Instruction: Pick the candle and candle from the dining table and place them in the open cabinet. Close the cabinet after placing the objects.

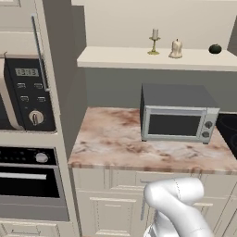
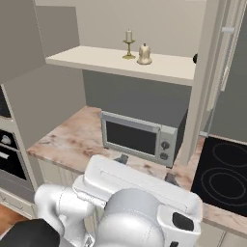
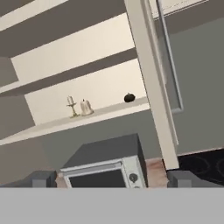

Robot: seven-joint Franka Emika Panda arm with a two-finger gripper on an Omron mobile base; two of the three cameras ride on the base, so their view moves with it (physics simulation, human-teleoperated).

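Standing wide apart and holding nothing, gripper (image 3: 111,178) low in the hand view, pointing over the toaster oven (image 3: 105,168). Sitting beyond, centre-left, on the cabinet (image 3: 92,114) shelf: brass-stick candle (image 3: 71,106) just beside stubby candle (image 3: 86,106). Hanging open at right, cabinet door (image 3: 153,83). Risking a swing into the door edge, or closing too hard and toppling the slim candlestick.

Both candles on the cabinet shelf (image 1: 115,58): candlestick candle (image 1: 154,40) left, stubby candle (image 1: 176,48) just beside it on the right, dark round thing (image 1: 215,48) further right. Toaster oven (image 1: 176,113) on counter (image 1: 111,139) below, cooktop (image 2: 224,171) to its right.
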